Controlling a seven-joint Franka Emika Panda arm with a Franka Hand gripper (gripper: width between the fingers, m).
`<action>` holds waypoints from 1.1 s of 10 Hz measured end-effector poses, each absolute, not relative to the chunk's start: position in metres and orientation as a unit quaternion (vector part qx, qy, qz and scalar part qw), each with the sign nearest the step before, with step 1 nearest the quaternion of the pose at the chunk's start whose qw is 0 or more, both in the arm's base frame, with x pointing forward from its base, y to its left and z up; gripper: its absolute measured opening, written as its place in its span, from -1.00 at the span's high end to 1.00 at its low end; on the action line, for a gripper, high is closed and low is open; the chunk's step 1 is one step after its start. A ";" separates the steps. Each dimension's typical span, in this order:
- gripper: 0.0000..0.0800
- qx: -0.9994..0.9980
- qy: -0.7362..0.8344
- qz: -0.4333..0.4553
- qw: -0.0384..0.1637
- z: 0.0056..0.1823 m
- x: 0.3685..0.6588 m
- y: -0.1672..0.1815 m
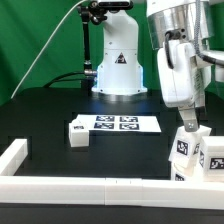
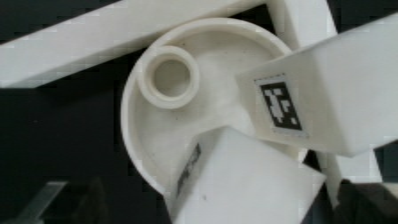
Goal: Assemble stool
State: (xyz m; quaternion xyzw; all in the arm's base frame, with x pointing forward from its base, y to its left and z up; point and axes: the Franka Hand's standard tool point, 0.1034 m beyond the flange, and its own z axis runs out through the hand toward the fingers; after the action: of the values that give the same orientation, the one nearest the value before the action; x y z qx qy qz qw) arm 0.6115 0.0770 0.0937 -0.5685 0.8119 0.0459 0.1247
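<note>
here the gripper (image 1: 188,128) is wide open around a tagged leg (image 2: 267,130), which is tilted over the round seat (image 2: 214,45), beside its open socket (image 2: 169,75). the seat lies close to the border rail (image 1: 80,186). a spare leg (image 1: 78,131) lies well apart, just beside the marker board (image 1: 115,123).

Table (image 1: 40,105): plain black. Marker board (image 1: 127,124): white, carrying two rows of black-and-white square tags. Loose leg (image 1: 78,131): white, one small dark tag on its face. Second leg (image 1: 184,152): white, black-and-white tags on two faces. Seat (image 2: 196,60): white, no pattern on the part I see. Border rail (image 1: 100,186): white, unmarked. My gripper (image 1: 188,128): pale grey-white.
</note>
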 end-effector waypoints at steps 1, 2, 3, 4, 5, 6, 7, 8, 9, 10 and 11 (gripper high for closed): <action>-0.62 -0.606 0.785 0.041 0.124 0.093 0.611 0.078; -0.62 -0.651 0.750 0.039 0.109 0.092 0.607 0.082; -0.62 -0.713 0.695 0.031 0.092 0.092 0.606 0.084; -0.62 -0.765 0.639 0.027 0.078 0.093 0.606 0.085; -0.62 -0.811 0.580 0.025 0.074 0.097 0.611 0.087; -0.62 -0.843 0.533 0.017 0.078 0.099 0.616 0.085; -0.62 -0.846 0.527 0.016 0.078 0.097 0.615 0.085; -0.62 -0.869 0.488 0.012 0.077 0.097 0.615 0.084; -0.62 -0.890 0.449 0.009 0.078 0.097 0.615 0.083; -0.62 -0.906 0.415 0.006 0.078 0.097 0.615 0.083; -0.62 -0.916 0.394 0.004 0.078 0.097 0.616 0.083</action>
State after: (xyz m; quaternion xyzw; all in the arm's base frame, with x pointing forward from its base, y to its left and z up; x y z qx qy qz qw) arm 0.6156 0.0830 0.0970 -0.9157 0.3942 0.0035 0.0777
